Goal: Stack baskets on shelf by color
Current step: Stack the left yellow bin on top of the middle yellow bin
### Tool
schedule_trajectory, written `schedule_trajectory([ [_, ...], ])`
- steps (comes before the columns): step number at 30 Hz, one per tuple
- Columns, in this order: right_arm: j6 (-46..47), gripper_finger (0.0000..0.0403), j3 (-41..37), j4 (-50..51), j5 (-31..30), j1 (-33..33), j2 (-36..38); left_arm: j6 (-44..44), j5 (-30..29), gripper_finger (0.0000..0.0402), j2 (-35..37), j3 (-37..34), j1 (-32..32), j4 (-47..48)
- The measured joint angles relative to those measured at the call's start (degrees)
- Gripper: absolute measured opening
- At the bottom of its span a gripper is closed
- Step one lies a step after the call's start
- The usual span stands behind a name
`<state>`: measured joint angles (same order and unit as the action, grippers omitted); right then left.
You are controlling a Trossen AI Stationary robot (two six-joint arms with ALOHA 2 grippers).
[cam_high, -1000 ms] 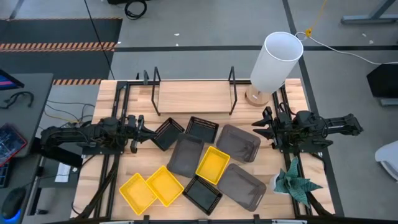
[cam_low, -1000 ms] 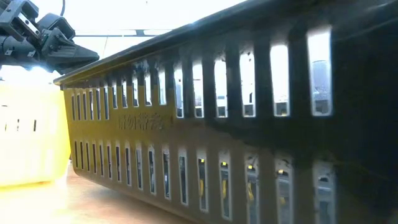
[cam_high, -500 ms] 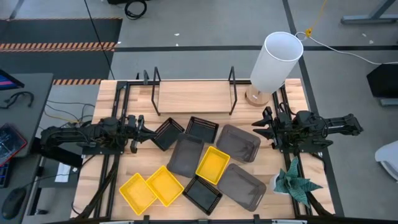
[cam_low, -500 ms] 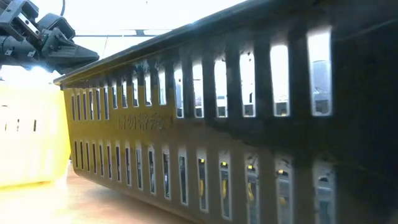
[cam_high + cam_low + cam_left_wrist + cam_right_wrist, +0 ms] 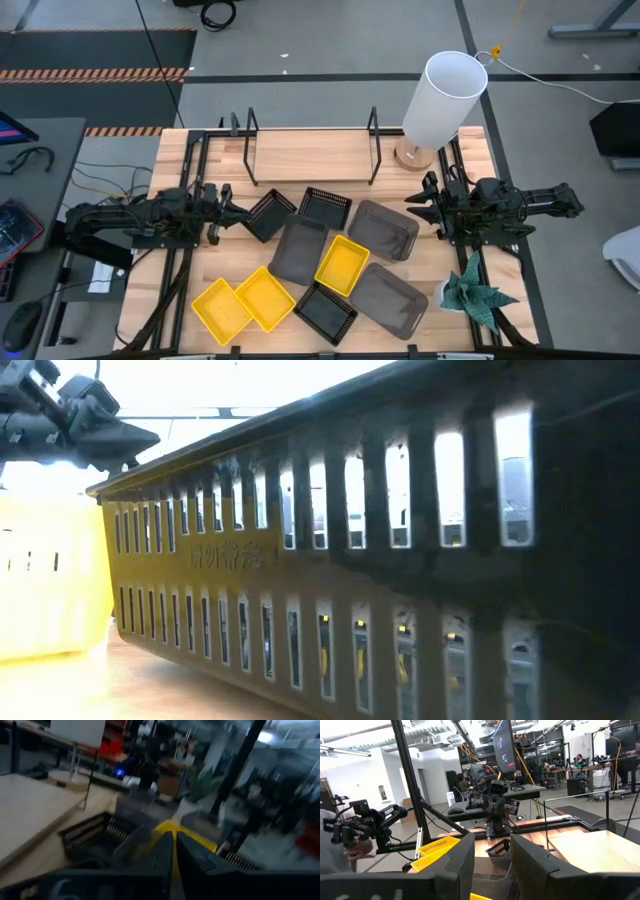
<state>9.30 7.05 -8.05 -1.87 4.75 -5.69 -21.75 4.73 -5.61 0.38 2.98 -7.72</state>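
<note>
A wooden table was seen from directly above, with a dark robot arm at each side. Along its far edge stood the shelf, a light wood plank between black wire uprights, with nothing on it. Just to the right of the shelf stood a white cylinder lamp on a round wooden base. The baskets lay scattered on the table in front of the shelf: two small black mesh baskets side by side nearest the shelf, a third black one near the front edge, two yellow baskets touching each other at the front left, and a third yellow basket resting on the larger dark grey baskets in the middle. The left gripper hovered just beside the leftmost black mesh basket, its fingers pressed together with nothing between them. The right gripper waited at the right side of the table near the grey baskets, its two fingers spread apart and empty. A green potted plant stood at the front right corner. From table height, a dark slotted basket wall filled most of the view.
</note>
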Motion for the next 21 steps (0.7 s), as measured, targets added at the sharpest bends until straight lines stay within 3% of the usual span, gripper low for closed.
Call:
schedule_trajectory([
  [4, 0.0, 0.013, 0.0, 0.0, 0.0, 0.0, 0.0, -9.7, 0.0, 0.0033, 0.0, 0.0, 0.0, -3.1],
  [9, 0.0, 0.013, 0.0, 0.0, 0.0, 0.0, 0.0, -12.1, 0.6, 0.0034, 0.0, 0.2, 0.0, -5.9],
  [14, 0.0, 0.013, 0.0, 0.0, 0.0, 0.0, 0.0, -13.1, 7.0, 0.0019, 0.0, 5.1, 0.0, -5.7],
  [21, 0.0, 0.013, 0.0, 0.0, 0.0, 0.0, 0.0, -16.3, 12.7, 0.0006, -1.2, 16.3, -0.4, 8.8],
])
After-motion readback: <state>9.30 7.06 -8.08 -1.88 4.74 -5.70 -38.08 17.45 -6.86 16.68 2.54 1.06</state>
